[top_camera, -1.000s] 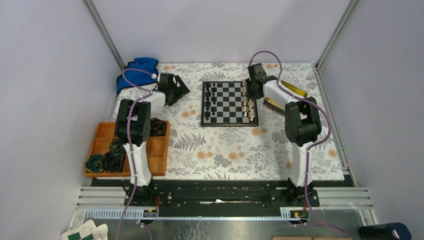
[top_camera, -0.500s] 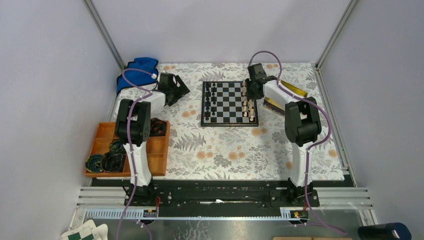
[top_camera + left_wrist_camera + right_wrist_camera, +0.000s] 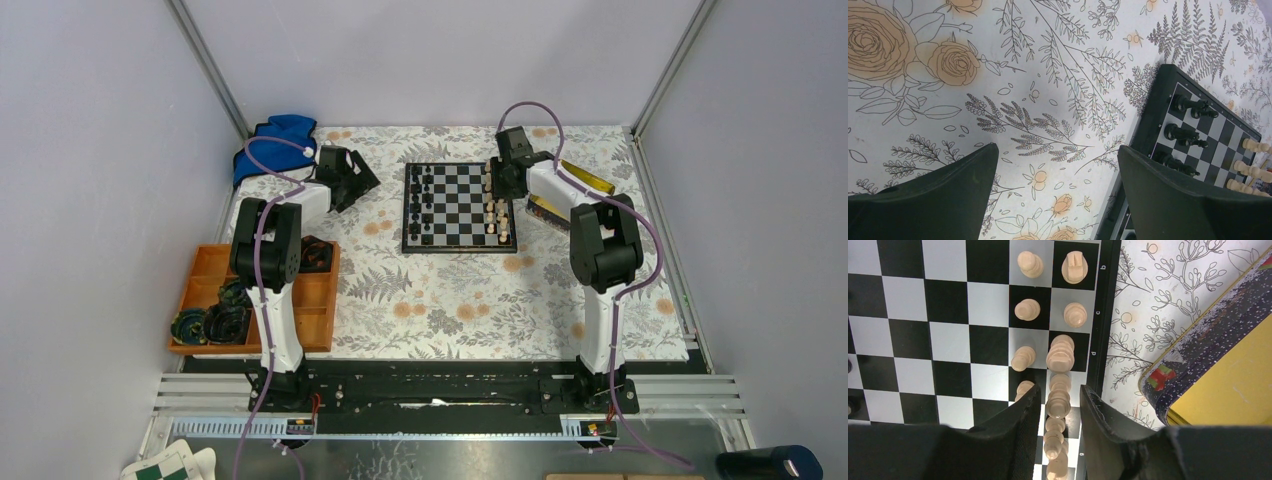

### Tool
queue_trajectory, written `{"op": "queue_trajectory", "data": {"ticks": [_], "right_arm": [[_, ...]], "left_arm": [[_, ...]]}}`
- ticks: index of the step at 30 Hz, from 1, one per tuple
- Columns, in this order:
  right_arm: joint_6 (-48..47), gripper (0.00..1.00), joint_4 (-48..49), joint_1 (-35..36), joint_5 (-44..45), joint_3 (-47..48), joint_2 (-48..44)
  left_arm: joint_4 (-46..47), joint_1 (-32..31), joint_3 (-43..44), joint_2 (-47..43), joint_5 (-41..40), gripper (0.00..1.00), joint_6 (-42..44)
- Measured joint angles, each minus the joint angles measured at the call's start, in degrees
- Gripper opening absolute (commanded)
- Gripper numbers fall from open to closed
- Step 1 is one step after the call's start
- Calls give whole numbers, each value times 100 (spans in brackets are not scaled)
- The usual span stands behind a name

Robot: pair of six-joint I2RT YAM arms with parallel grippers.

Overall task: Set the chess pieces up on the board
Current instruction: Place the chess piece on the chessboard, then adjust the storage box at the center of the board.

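The board (image 3: 460, 247) lies at the back middle of the flowered cloth. Black chess pieces (image 3: 420, 205) stand along its left side and pale chess pieces (image 3: 497, 215) along its right side. My right gripper (image 3: 497, 180) hangs over the board's right edge. In the right wrist view its fingers (image 3: 1060, 388) are slightly apart on either side of a pale piece (image 3: 1058, 405) in the edge column, with a thin gap on each side. My left gripper (image 3: 366, 185) is wide open and empty over bare cloth (image 3: 1057, 149), left of the board (image 3: 1148, 125). Black pieces (image 3: 1193, 106) show there.
A gold tin (image 3: 565, 195) lies right of the board, close to my right gripper, and shows in the right wrist view (image 3: 1228, 365). A blue cloth (image 3: 275, 140) is at the back left. An orange tray (image 3: 200, 270) with dark things sits at the left.
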Motion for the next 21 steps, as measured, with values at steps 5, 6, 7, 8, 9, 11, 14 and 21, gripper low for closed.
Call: {"op": "queue_trajectory", "data": {"ticks": [5,6,7,8,9,11,14,21], "right_arm": [[7,42,-22,0,33,-35,-245],[7,42,-20,0,55,-50,-341],[9,43,-11,0,92,-83,-466],[7,43,0,0,149,-129,-623],[4,43,4,0,201,-166,-765],[-24,43,26,-13,319,-271,-1082],[-131,43,28,-85,435,-411,-1423],[-450,43,-129,-555,448,-1097,-1593]], "left_arm": [[0,0,0,0,0,99,2],[0,-2,0,0,0,99,9],[0,-2,0,0,2,99,22],[0,-4,0,0,2,99,35],[-2,-9,2,0,-2,99,44],[-59,-24,44,11,-24,99,68],[-177,-74,131,42,-92,99,92],[-289,-127,179,48,-153,99,195]]}}
